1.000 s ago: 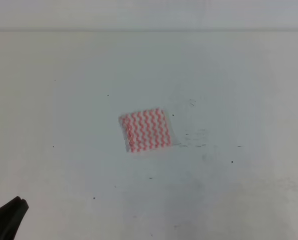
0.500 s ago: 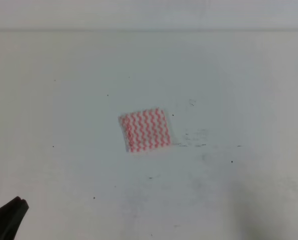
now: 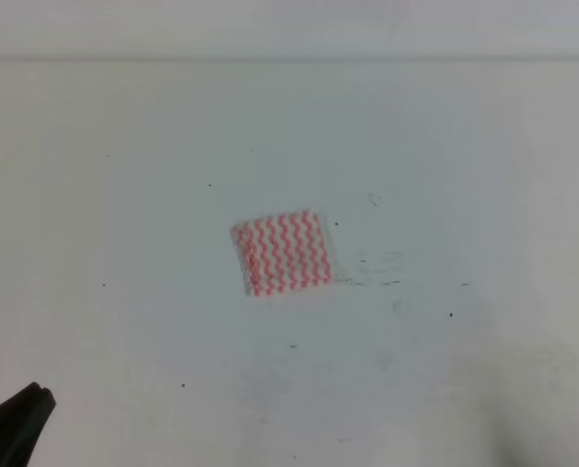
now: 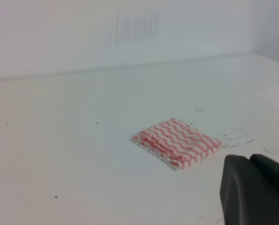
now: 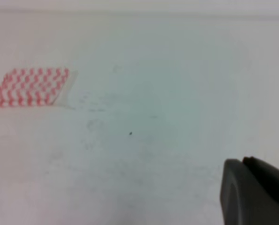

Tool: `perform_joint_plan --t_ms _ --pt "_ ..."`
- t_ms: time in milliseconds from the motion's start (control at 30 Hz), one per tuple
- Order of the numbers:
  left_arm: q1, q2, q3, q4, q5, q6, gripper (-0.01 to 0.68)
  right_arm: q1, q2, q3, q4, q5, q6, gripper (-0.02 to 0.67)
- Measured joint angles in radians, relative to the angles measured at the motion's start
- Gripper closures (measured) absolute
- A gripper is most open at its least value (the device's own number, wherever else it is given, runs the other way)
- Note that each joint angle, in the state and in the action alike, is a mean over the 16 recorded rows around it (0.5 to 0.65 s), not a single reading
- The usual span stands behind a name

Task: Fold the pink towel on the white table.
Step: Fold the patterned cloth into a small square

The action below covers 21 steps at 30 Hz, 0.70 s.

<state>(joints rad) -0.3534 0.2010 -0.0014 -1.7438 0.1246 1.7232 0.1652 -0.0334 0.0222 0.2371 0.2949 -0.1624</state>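
The pink towel [image 3: 281, 253] lies folded into a small thick square near the middle of the white table [image 3: 445, 146], with nothing touching it. The left wrist view shows its stacked layers [image 4: 177, 142]; in the right wrist view the towel [image 5: 31, 87] sits at the far left. My left gripper [image 3: 31, 401] is a dark tip at the bottom left corner, far from the towel, with its fingers [image 4: 237, 187] pressed together and holding nothing. My right gripper [image 5: 245, 161] shows only in its own wrist view, low at the right, shut and holding nothing.
Small dark specks and scuff marks [image 3: 381, 282] dot the table just right of the towel. The table's far edge [image 3: 289, 60] meets a pale wall at the top.
A faint shadow at the lower right has slid toward the bottom right edge. The towel and the left gripper have not moved.
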Motion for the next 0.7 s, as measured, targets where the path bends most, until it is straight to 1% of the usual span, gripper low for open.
perform_joint_plan --t_ms 200,700 --pt "0.0 -0.001 0.0 0.0 0.0 0.0 0.673 0.0 -0.001 -0.001 0.007 0.051 0.001 0.667" --pt "0.0 -0.003 0.001 0.0 0.001 0.0 0.674 0.0 0.006 -0.009 0.023 0.062 -0.001 0.667"
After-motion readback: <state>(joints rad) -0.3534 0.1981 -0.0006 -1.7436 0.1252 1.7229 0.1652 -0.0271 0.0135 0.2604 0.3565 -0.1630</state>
